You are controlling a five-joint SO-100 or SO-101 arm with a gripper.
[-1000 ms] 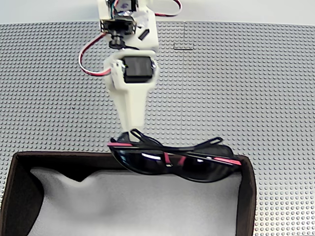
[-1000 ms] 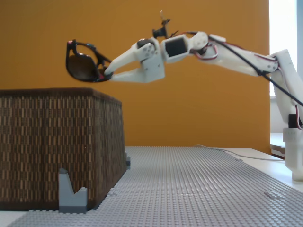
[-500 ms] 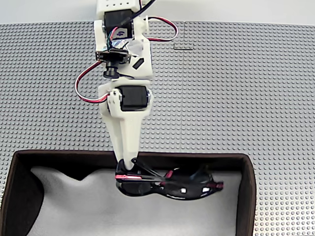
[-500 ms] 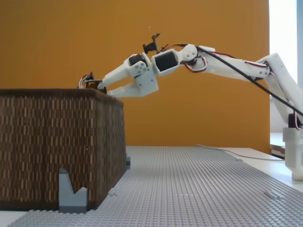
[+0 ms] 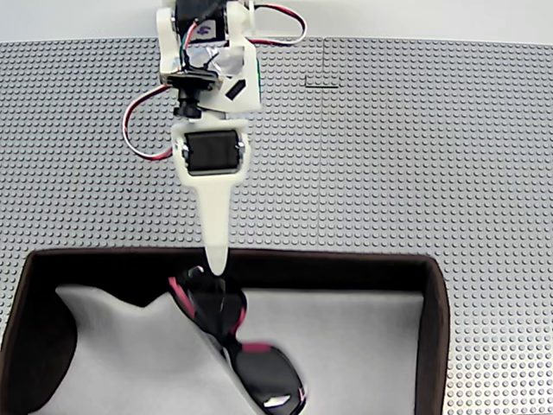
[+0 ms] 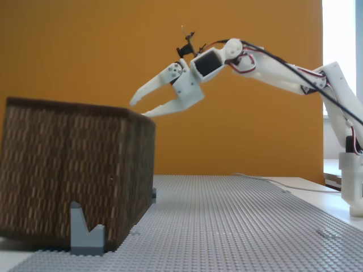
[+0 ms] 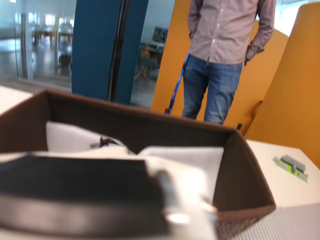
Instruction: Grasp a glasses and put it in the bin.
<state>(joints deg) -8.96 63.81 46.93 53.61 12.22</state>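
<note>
Although the glasses point(image 5: 233, 341) look light, their glossy lenses are likely slippery and easily scratched and the thin arms would bend under a hard pinch, so the frame near the nose bridge or a temple hinge seems the safest place to take hold. They lie inside the bin point(image 5: 436, 320), slanting across its white foam lining point(image 5: 354, 346) from the wall nearest the arm toward the near edge of the table, red-pink accents showing. In a fixed view the tool point(image 6: 143, 107) hangs above the bin's rim with its fingers spread and nothing between them. The bin's woven brown wall point(image 6: 74, 175) appears tilted there. Apart from the lining, the glasses are all the bin holds. A person point(image 7: 225, 55) stands beyond it in the wrist view.
</note>
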